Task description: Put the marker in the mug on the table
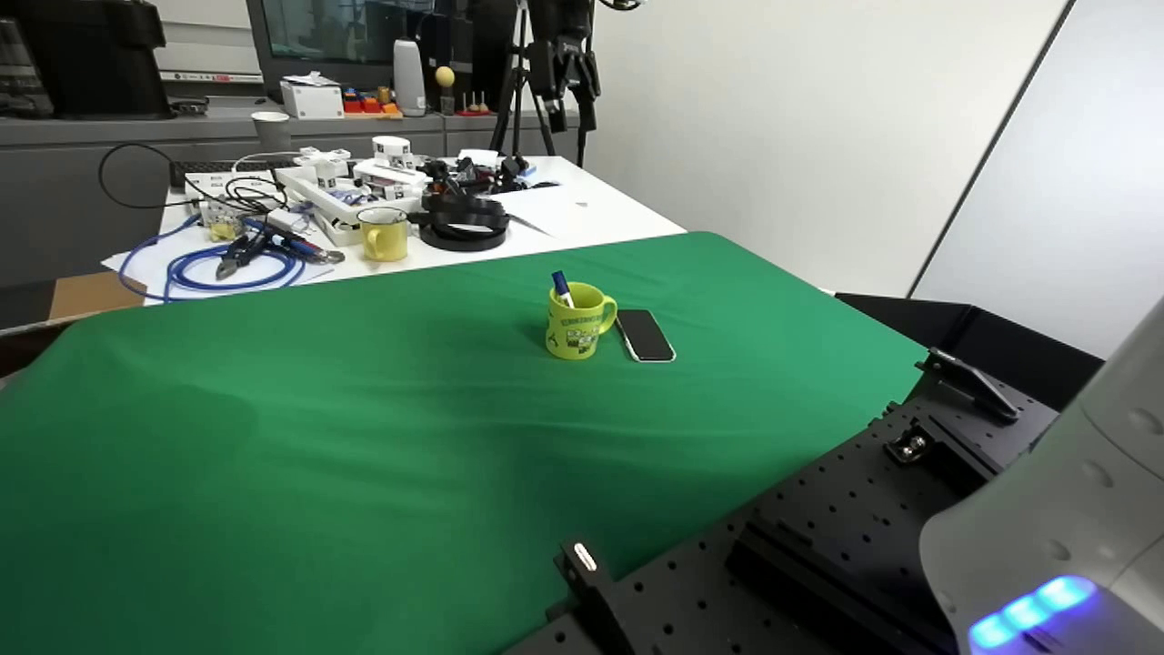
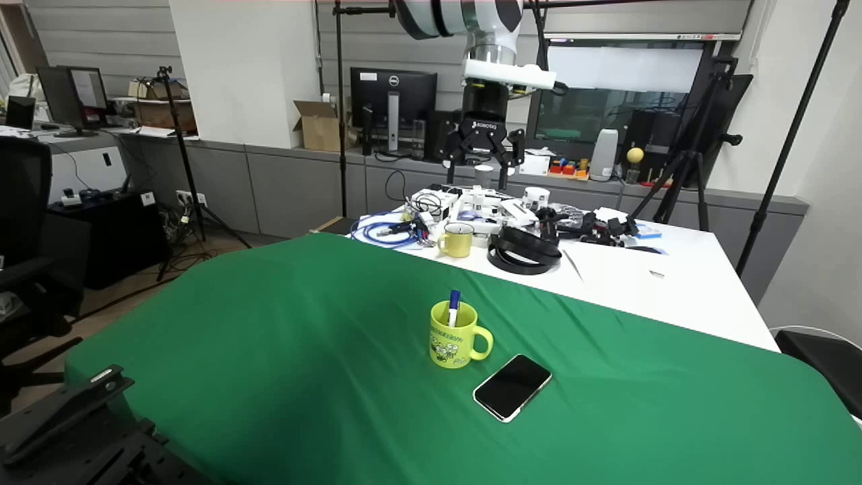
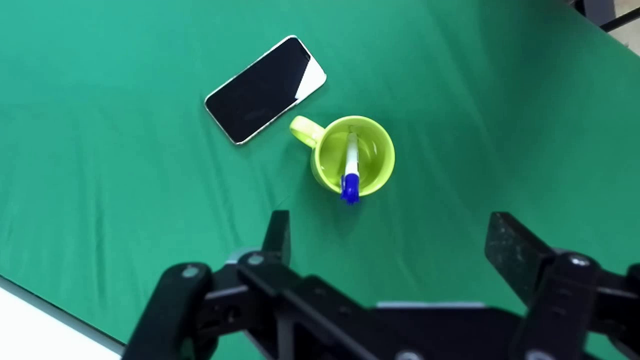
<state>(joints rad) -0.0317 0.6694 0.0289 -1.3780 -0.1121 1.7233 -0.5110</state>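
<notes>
The marker has a white body and a blue cap. It leans inside the yellow-green mug, cap up above the rim, in both exterior views, the marker (image 1: 562, 287) (image 2: 454, 308) and the mug (image 1: 571, 332) (image 2: 450, 345). In the wrist view the marker (image 3: 351, 162) lies across the opening of the mug (image 3: 385, 160). The mug stands upright on the green-covered table (image 1: 382, 409) (image 2: 303, 323) (image 3: 150, 200). My gripper (image 1: 571, 123) (image 2: 477, 180) (image 3: 389, 215) is open and empty, high above the table and apart from the mug and marker.
A dark phone (image 1: 646, 336) (image 2: 513, 388) (image 3: 262, 90) lies flat beside the mug's handle. A white-topped table (image 1: 600, 214) (image 2: 626, 283) behind holds cables, tools, black straps and a pale yellow mug (image 1: 384, 238) (image 2: 457, 241). The black mounting plate (image 1: 818, 546) edges the green table.
</notes>
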